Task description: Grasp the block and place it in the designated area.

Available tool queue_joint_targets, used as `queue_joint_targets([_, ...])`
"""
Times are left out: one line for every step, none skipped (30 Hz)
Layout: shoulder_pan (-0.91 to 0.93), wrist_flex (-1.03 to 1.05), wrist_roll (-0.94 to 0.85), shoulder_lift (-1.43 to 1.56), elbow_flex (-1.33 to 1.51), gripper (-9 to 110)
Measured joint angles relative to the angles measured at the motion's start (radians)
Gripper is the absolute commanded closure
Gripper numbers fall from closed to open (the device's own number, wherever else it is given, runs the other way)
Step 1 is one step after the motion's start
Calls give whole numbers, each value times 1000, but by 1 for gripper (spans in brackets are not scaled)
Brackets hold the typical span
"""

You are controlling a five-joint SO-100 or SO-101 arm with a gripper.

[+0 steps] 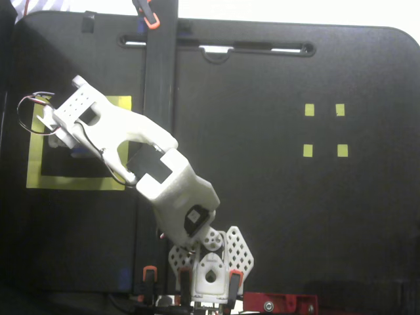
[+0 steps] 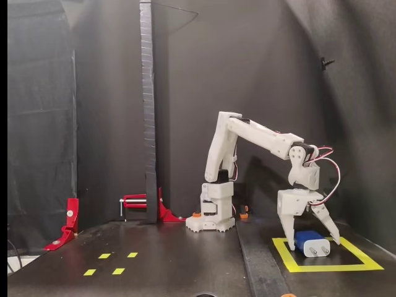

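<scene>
The small dark-blue rounded block with two metal prongs [image 2: 311, 242] rests on the black floor inside the wide yellow tape square [image 2: 326, 267]. The white two-finger gripper [image 2: 312, 237] straddles it, jaws spread wide, holding nothing. Lift straight up so neither fingertip drags the block toward the tape.

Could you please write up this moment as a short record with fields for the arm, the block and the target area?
arm: white, reaching over the yellow-taped square
gripper: open, fingers straddling the block
block: dark blue, lying on the black floor inside the square, prongs facing the camera in the low fixed view
four small yellow squares: bare, on the far side of the table
</scene>
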Motion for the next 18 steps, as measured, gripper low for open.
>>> queue_joint_targets([0,0,0,0,0,60])
queue_joint_targets([2,0,0,0,0,60])
queue_joint_targets([3,0,0,0,0,60])
queue_joint_targets([5,0,0,0,0,60])
queue_joint_targets([5,0,-2,0,0,60])
queue_joint_targets([8,0,-5,5,0,60])
queue_joint_targets([12,5,-6,11,0,60])
queue_joint_targets([17,12,-6,20,0,60])
queue_joint_targets([18,21,-6,34,0,60])
queue_joint_targets([18,31,-6,51,0,60])
queue_joint_targets([18,43,-6,67,0,60])
queue_joint_targets([18,57,-6,87,0,60])
queue_joint_targets([17,75,-6,110,0,60])
queue_joint_targets([17,95,-6,133,0,60])
queue_joint_targets([17,117,-9,161,0,60])
queue_joint_targets([17,133,-9,184,0,60])
queue_joint_targets([17,160,-9,207,0,60])
queue_joint_targets([17,178,-11,232,-2,60])
